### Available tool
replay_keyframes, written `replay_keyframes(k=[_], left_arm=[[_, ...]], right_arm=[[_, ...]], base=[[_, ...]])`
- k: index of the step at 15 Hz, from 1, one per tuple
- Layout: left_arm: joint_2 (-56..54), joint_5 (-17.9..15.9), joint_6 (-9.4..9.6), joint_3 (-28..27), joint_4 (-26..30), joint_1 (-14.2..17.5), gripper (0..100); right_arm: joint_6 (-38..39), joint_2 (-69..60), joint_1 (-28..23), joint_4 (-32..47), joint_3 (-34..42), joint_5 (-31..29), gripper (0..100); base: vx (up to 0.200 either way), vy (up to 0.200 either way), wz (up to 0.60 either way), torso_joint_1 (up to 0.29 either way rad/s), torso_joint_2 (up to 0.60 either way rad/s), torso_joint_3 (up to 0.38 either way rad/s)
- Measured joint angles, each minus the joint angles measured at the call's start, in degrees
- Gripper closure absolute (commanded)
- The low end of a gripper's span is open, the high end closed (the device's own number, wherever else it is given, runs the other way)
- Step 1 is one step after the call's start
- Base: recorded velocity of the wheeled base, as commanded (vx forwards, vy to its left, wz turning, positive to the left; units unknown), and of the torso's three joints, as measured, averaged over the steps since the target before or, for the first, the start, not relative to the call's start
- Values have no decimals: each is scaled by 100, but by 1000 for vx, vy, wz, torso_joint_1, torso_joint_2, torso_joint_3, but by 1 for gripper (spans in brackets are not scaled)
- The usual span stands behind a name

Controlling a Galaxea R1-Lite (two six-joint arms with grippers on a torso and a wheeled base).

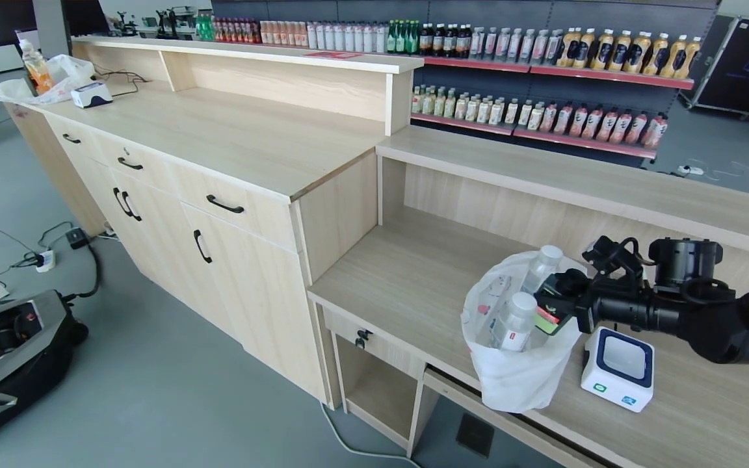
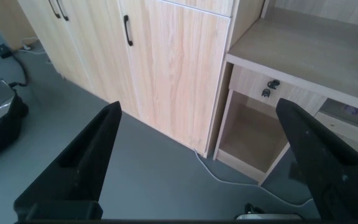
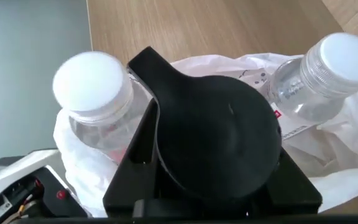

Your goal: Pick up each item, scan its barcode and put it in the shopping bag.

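2 clear bottles (image 1: 514, 320) in the white shopping bag (image 1: 517, 380)
Both have white caps. Right gripper (image 1: 558, 305) is at the bag, jaws hard to tell; left gripper (image 2: 199, 107) jaws are spread wide.

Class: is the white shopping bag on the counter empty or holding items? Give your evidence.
Holding items: the shopping bag stands open, with a white-capped clear bottle and a second bottle inside, caps up.

The right tool (image 1: 555, 311) hides part of the shopping bag (image 1: 517, 380).
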State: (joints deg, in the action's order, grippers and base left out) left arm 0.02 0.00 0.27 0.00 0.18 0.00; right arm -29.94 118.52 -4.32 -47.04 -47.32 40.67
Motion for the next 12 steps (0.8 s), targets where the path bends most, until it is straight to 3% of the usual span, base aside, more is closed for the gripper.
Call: replay_keyframes(k=[6, 12], left_arm=[[0, 0, 0, 0, 0, 0, 0], [0, 0, -2, 0, 0, 0, 0]], right_arm=[[6, 844, 30, -20, -730, 0, 100], [-73, 1217, 112, -24, -802, -9, 100]], base=[[0, 0, 0, 0, 0, 0], [0, 0, 0, 0, 0, 0]])
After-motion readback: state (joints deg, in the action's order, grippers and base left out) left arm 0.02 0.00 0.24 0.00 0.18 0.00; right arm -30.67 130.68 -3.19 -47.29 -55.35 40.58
